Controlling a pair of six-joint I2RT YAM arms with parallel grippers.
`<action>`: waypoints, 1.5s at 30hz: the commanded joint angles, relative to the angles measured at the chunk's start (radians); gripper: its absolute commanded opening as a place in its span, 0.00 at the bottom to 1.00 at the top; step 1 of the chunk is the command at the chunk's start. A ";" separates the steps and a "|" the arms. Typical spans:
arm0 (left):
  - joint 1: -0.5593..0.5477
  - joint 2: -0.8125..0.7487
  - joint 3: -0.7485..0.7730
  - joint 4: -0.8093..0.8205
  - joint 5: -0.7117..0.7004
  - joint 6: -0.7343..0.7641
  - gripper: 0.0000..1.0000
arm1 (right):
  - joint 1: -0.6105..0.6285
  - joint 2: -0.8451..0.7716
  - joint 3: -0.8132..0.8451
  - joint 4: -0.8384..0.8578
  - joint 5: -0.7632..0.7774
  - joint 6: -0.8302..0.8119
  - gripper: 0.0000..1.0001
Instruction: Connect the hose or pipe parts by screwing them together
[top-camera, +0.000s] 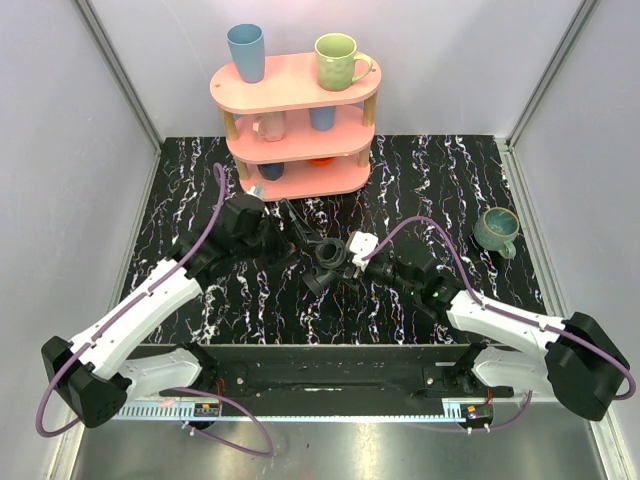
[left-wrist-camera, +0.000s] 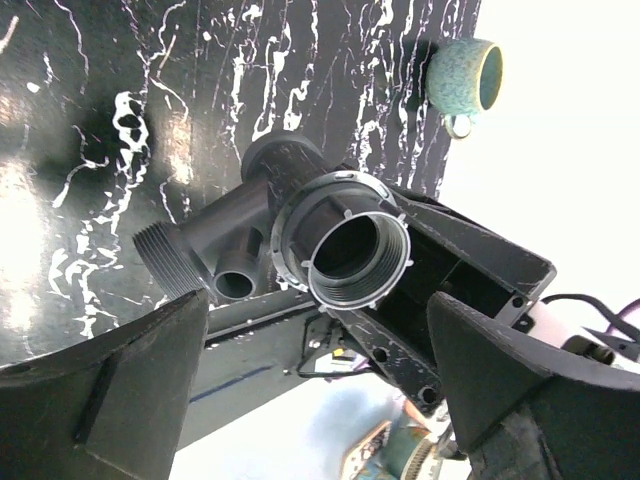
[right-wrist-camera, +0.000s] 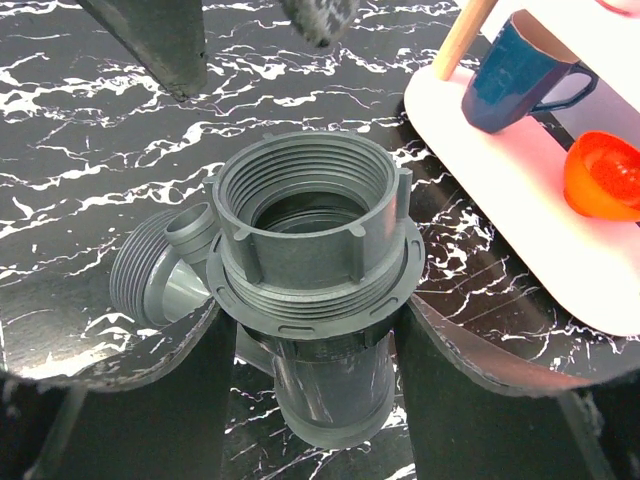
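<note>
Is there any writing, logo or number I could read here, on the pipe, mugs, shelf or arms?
No text can be read anywhere.
Pipe fitting: no markings visible.
Green mug, pink shelf: plain.
Two small tags on the front rail: too small to read.

pipe fitting (top-camera: 328, 262) centre | shelf (top-camera: 290, 85) behind | mug (top-camera: 494, 228) right
</note>
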 joint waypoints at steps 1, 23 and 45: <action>0.001 0.029 0.009 0.058 0.038 -0.118 0.95 | 0.005 -0.014 0.039 0.025 0.033 -0.031 0.00; -0.039 0.207 0.122 0.021 0.031 -0.065 0.91 | 0.028 0.008 0.040 -0.006 0.052 -0.052 0.00; -0.102 0.111 -0.106 0.406 0.202 0.667 0.00 | 0.022 0.022 0.207 -0.250 -0.244 -0.005 0.00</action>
